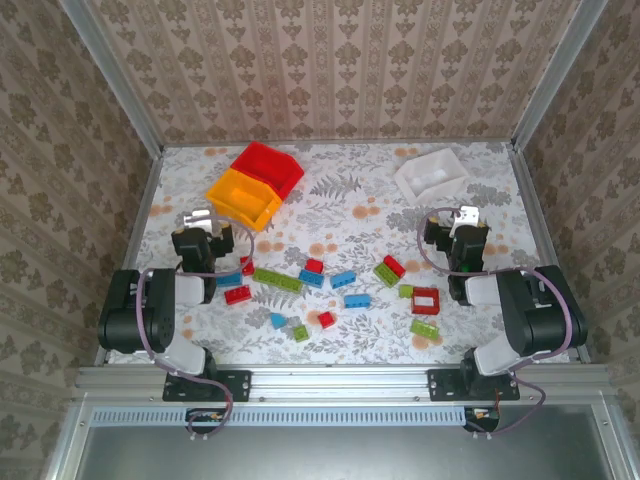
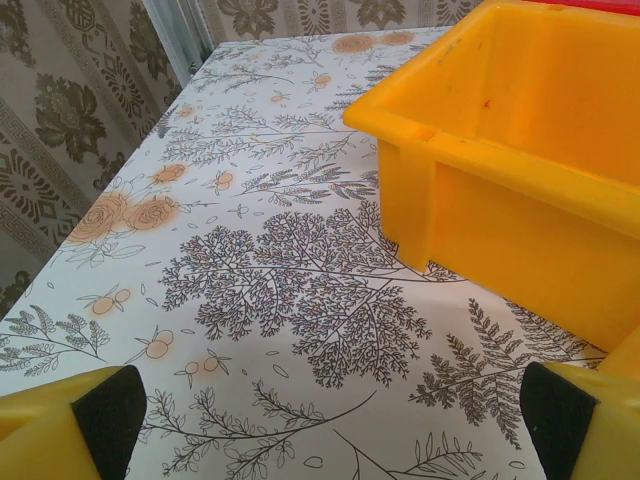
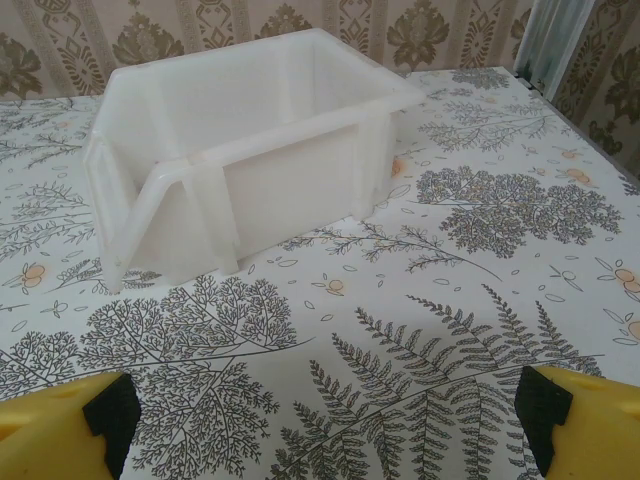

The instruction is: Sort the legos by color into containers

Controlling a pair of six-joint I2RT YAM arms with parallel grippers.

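The sort looks to be at its very start. All the legos (image 1: pixel 314 266) that can be seen lie loose on the desk (image 1: pixel 350 215), scattered in a band between the two arms, and what shows of the bins' insides is bare. The orange-yellow bin (image 1: pixel 243 197) and the red bin (image 1: pixel 268 166) sit touching at the far left. The white bin (image 1: pixel 431 175) stands well apart from them at the far right.

The left gripper (image 1: pixel 205 228) hangs just on the near side of the orange-yellow bin, fingers spread wide with nothing between them. Its wrist view has the bin's wall close ahead and bare desk below. The closest pieces, a blue brick (image 1: pixel 229 279) and a red brick (image 1: pixel 238 294), lie back toward the arm's base, not under the fingers.

The right gripper (image 1: pixel 462 225) is likewise spread and empty, facing the white bin. A green brick (image 1: pixel 405 291) and others lie behind it, toward its base.

The next move probably calls for choosing one brick, drawing a gripper back over it, turning the fingers across its narrow sides and lowering to pinch. The red pieces likely belong in the red bin. Which bins suit blue and green cannot be told.
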